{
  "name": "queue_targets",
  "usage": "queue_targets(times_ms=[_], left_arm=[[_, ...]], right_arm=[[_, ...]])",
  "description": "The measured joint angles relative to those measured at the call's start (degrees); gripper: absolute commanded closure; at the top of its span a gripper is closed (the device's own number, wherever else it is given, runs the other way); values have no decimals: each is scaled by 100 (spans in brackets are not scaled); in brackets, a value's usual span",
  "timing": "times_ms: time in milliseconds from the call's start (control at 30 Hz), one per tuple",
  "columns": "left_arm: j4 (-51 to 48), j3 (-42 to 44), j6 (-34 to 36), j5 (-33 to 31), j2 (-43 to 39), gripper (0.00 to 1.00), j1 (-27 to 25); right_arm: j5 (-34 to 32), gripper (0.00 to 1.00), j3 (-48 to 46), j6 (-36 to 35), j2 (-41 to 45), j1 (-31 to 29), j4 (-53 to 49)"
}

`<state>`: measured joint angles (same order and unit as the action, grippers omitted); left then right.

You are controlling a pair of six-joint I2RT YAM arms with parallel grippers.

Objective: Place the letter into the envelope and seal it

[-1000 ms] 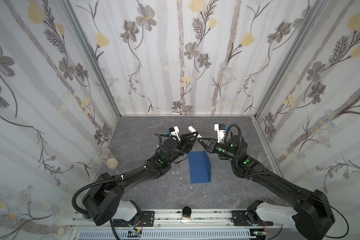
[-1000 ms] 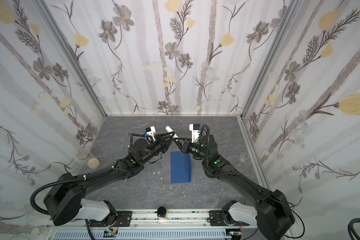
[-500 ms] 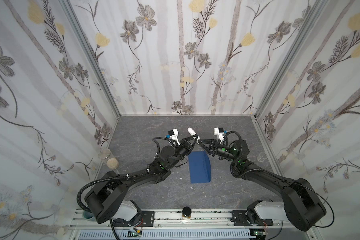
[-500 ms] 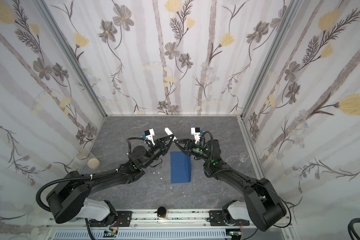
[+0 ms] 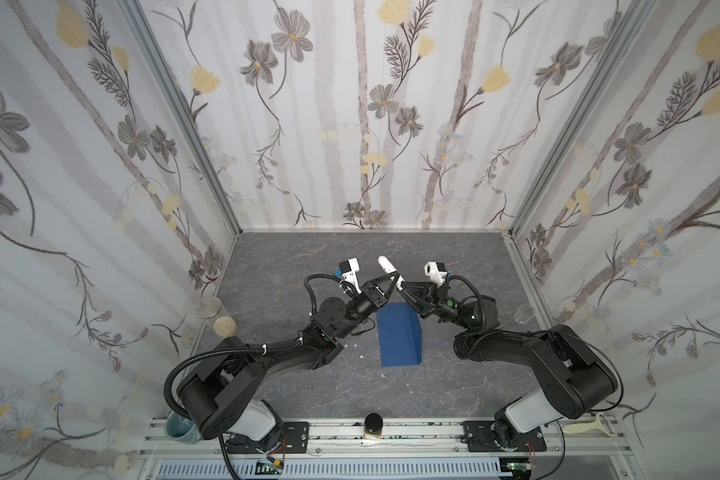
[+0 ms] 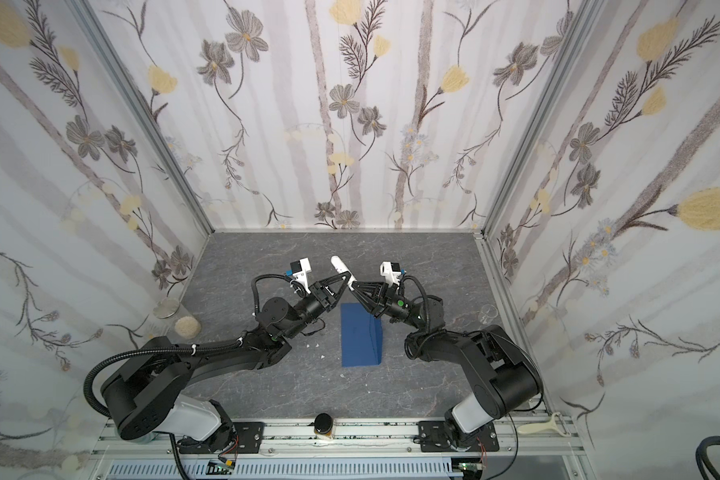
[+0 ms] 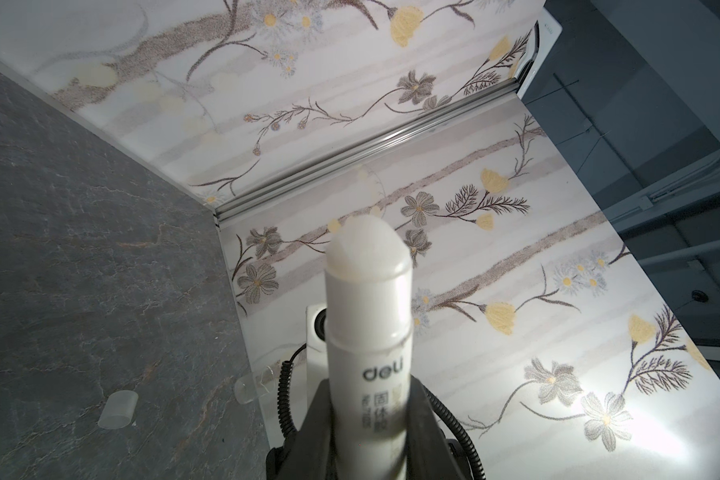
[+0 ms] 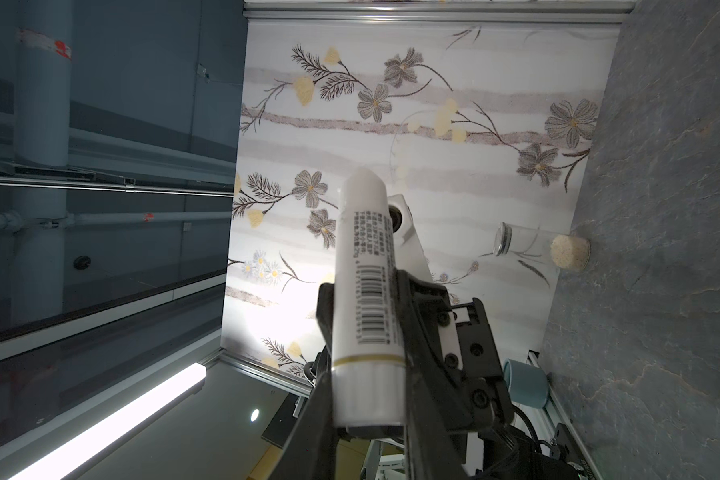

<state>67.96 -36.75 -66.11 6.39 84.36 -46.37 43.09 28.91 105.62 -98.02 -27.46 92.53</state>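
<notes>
We find the glue stick [image 5: 386, 267] where it was | left gripper [image 7: 368, 397] clamps its barrel, right gripper [image 8: 366, 332] clamps its base | right arm [image 5: 537, 357] now folded tighter | envelope [image 5: 400, 338] unmoved

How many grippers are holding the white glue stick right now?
2. The left gripper clamps the glue stick by its labelled middle; the right gripper clamps its bottom end. Neither is hidden.
</notes>
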Motion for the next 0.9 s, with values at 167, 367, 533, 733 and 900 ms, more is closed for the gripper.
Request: queue_targets(times_ms=[167, 367, 533, 733, 900], left_arm=[[72, 98, 9, -42, -28, 100, -9], [-490, -2, -354, 131, -254, 100, -50], [-2232, -785, -457, -142, -793, 100, 11], [-4054, -1327, -654, -144, -927, 100, 358], [-4798, -1646, -916, 448, -573, 100, 581]], right_arm=[[52, 67, 0, 63, -11, 4, 0], [-382, 54, -72, -474, 352, 94, -391], [-831, 50, 7, -2105, 1480, 87, -2385], [-2347, 44, 643, -4833, 2822, -382, -5536], [-3659, 43, 798, -6734, 3320, -973, -6975]])
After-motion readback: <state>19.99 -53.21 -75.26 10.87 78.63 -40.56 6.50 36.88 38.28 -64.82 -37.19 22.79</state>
